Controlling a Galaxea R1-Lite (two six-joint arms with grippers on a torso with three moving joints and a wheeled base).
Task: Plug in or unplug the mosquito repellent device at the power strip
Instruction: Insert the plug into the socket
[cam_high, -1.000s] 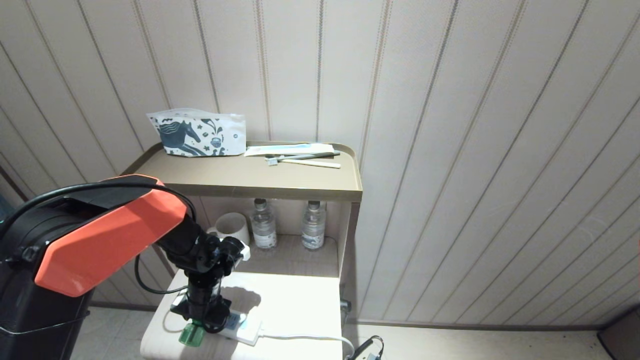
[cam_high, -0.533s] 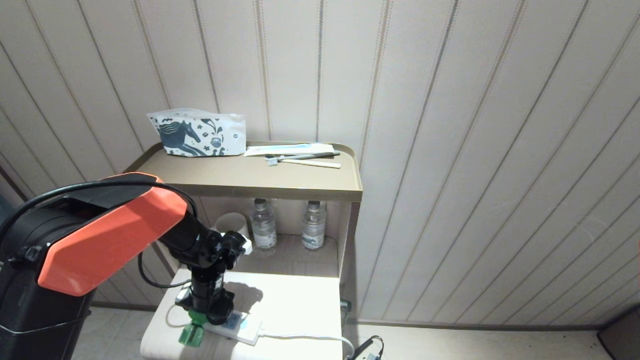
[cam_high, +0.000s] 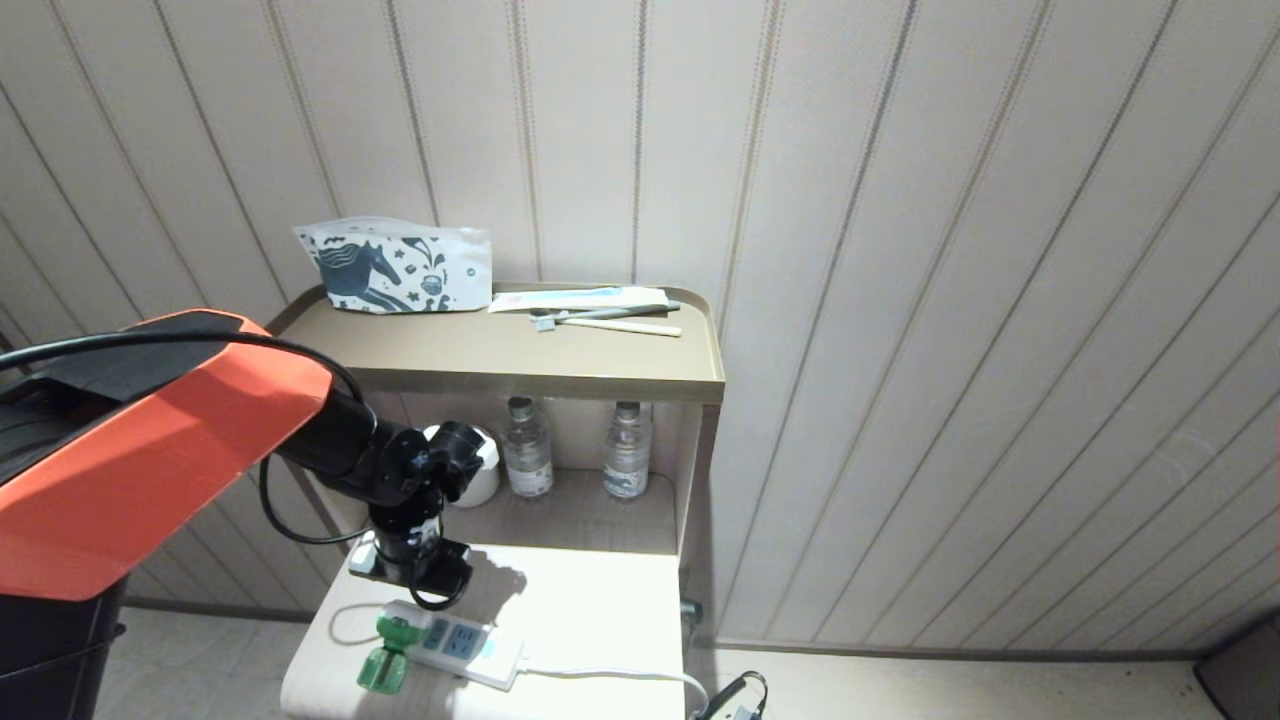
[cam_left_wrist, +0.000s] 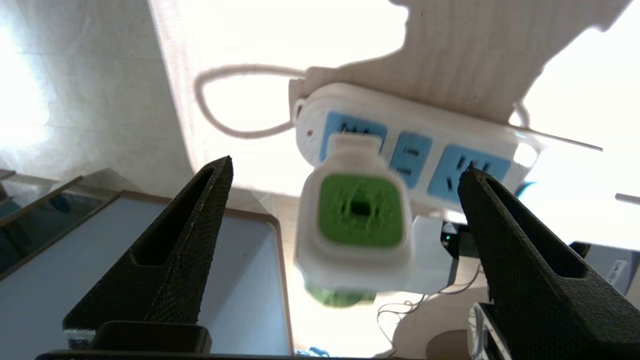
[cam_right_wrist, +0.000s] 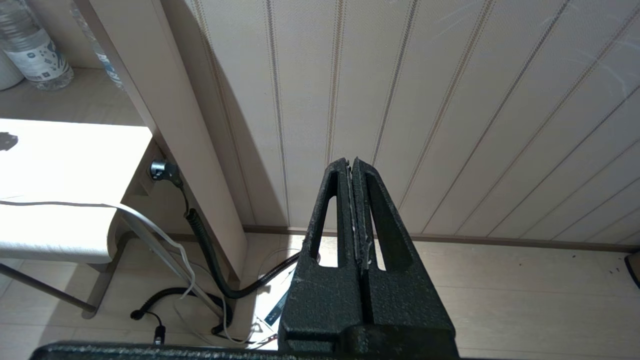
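The mosquito repellent device (cam_high: 385, 655), a white head with a green face and a green bottle, sits in the end socket of the white power strip (cam_high: 460, 645) on the low white table (cam_high: 600, 600). My left gripper (cam_high: 425, 590) hangs just above and behind it, open and touching nothing. In the left wrist view the device (cam_left_wrist: 357, 215) stands free between the two black fingers (cam_left_wrist: 175, 250), in front of the power strip (cam_left_wrist: 450, 160); the left gripper (cam_left_wrist: 346, 166) is spread wide. My right gripper (cam_right_wrist: 351, 162) is shut and empty, parked low by the wall.
A mug (cam_high: 478, 470) and two water bottles (cam_high: 527, 455) stand in the open shelf behind the left wrist. The cabinet top (cam_high: 450, 350) carries a printed pouch (cam_high: 395, 265) and toothbrushes (cam_high: 610, 320). The strip's white cord (cam_high: 600, 675) runs right off the table.
My left gripper has opened, let go of the device and risen back toward the shelf. The device stays in the strip's end socket.
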